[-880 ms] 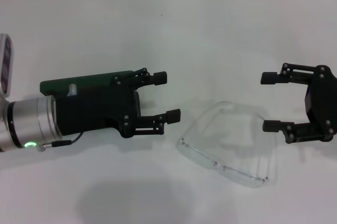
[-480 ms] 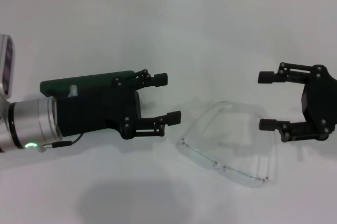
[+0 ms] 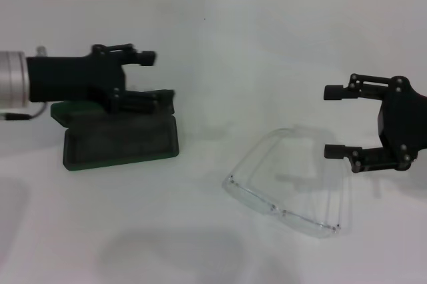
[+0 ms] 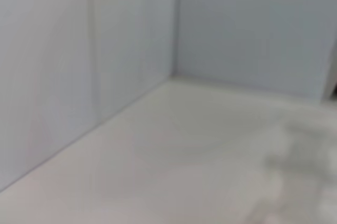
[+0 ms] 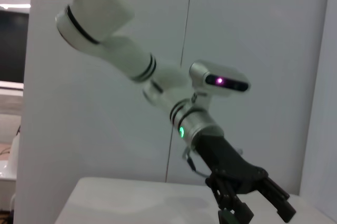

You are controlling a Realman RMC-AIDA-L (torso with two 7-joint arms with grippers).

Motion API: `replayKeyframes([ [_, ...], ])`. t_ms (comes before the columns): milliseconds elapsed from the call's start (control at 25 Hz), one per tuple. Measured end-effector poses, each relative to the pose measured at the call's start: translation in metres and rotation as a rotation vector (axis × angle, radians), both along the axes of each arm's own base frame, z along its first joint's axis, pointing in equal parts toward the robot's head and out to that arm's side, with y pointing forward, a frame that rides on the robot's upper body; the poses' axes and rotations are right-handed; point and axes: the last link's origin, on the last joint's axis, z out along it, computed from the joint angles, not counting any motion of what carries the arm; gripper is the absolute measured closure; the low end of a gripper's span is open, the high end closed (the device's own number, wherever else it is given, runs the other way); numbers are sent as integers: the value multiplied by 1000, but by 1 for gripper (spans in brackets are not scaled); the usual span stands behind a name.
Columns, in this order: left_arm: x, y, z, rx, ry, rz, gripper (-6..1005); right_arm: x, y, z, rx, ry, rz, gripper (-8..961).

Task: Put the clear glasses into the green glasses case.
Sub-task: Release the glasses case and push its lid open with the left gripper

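From the head view, the table (image 3: 220,44) was flat, smooth and white, with pale wall tiles behind it. The green glasses case (image 3: 120,139) sat on the robot's left side of the table. It was a dark green box with round corners, and it lay open, so its dark, dull inside showed. The left gripper (image 3: 157,77) was black with thin jointed bars. It hung just over the back edge of the case, with its two fingers spread apart and nothing between them. A shiny silver tube joined it to the arm.

The clear glasses (image 3: 288,191) lay on the table near the middle, toward the robot's right, well apart from the case. They were see-through plastic with two lenses and thin bent arms, and they looked glossy. The right gripper (image 3: 333,122) was black too. It was just beside the glasses, on their right, with its fingers wide apart and holding nothing.

The left wrist view showed only the white table top (image 4: 174,155) and plain pale walls meeting in a corner. It was too blurry to pick out the case or the glasses.

The right wrist view showed what the head view could not: the whole left arm (image 5: 121,50), round, smooth and white, with a small green light. At its end the left gripper (image 5: 260,211) had its black fingers apart. The glasses and case were not seen here.
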Motion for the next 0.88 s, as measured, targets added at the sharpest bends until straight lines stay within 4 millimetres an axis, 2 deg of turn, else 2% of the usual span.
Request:
replayKeyframes([
  [120,-4,3,11,13,104,28,113,-1,1,-1,0,-12,6,161],
  [360,-20,2,17,23,205,80,132,-1,2,-1,3,-21,14,162],
  [680,-39,14,10,60,357,149,205,-6,7,-4,7,-33,29,162],
  [880,-38,17,5,35,392,142,202,-7,6,-7,3,-43,35,163],
])
